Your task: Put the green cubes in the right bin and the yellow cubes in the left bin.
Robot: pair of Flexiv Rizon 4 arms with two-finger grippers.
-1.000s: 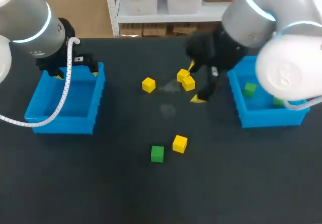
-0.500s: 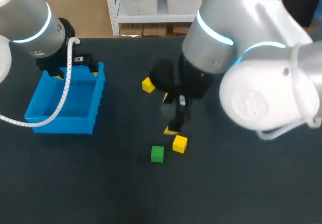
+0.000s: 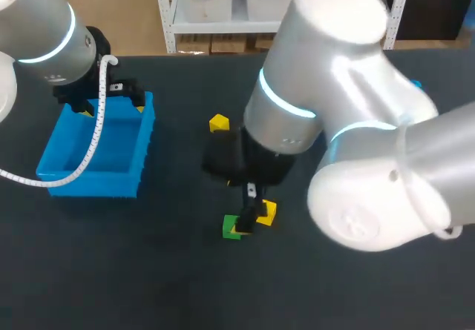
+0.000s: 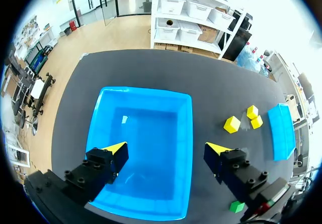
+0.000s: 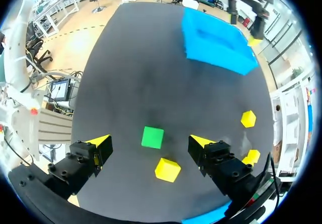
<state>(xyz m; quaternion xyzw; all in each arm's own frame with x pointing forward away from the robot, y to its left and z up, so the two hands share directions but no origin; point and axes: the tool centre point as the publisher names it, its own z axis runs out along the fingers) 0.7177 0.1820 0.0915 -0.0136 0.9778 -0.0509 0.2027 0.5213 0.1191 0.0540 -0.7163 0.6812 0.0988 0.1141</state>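
We are working over a broad, matte black table (image 3: 148, 271), whose dark surface is making the bright cubes easy to pick out. Our right arm (image 3: 334, 85), a thick, glossy white-and-grey column, is reaching in past the middle, so from above it is hiding most of the right bin (image 4: 280, 131).

Our left arm (image 3: 37, 26) is hanging at the far side. The left gripper (image 4: 166, 148) is spread wide above the left bin (image 3: 89, 185), a rigid blue tub with straight walls. We judge it is parked there to keep the middle free.

The right gripper (image 5: 150, 142) is hovering low with its yellow-tipped fingers wide apart. It is above the green cube (image 5: 152, 137), which is sitting on the table below them, touched on neither side. We are probably lining up a pinch. The cube is small, flat-faced and crisp-edged, likely simple to clamp.

A yellow cube (image 5: 167, 169) is lying just beside it, so closing fingers may nudge it. Farther off, a lone yellow cube (image 4: 231, 124) and a yellow pair (image 4: 252, 112) are resting between the bins.
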